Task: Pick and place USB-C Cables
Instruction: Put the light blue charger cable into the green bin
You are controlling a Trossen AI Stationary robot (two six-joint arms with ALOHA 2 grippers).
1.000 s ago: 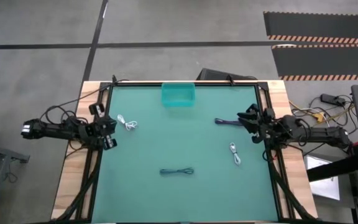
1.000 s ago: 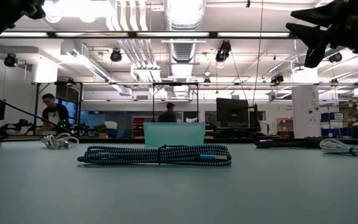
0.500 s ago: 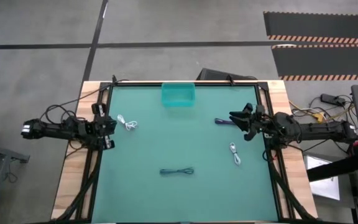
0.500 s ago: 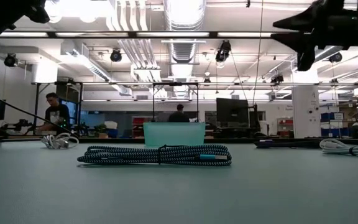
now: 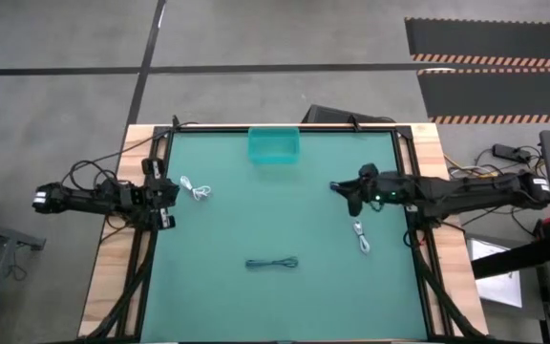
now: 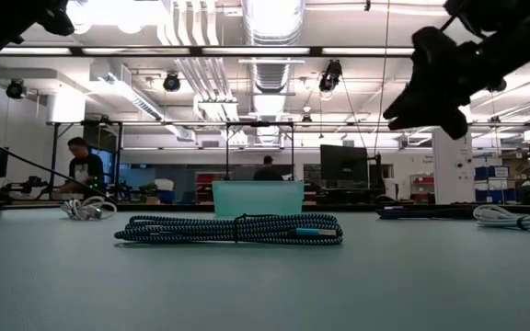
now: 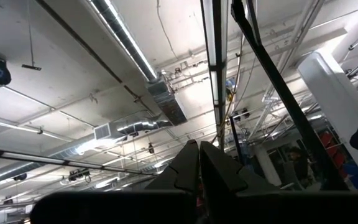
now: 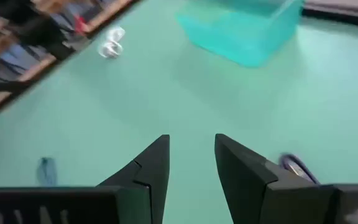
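Four small bundled cables lie flat on the green mat. A white one [image 5: 196, 188] lies near my left gripper [image 5: 165, 197], which is shut at the table's left edge and points up at the ceiling [image 7: 199, 163]. A second white one [image 5: 362, 235] lies at the right. A dark braided one [image 5: 272, 264] [image 6: 233, 229] lies between the mat's middle and its near edge. A dark purple one [image 5: 336, 186] [image 8: 297, 167] lies right beside my right gripper [image 5: 352, 198] [image 8: 191, 163]. That gripper is open, hangs above the mat and touches nothing.
A teal bin [image 5: 274, 145] [image 8: 241, 28] stands at the middle of the table's far edge. Black rails [image 5: 151, 258] run along the mat's left and right sides. The middle of the mat [image 5: 275, 210] is bare. People stand in the room behind [image 6: 82, 170].
My right arm has reached from the table's right edge toward the middle, and its gripper has tipped downward over the dark purple cable. The cables have stayed where they were.
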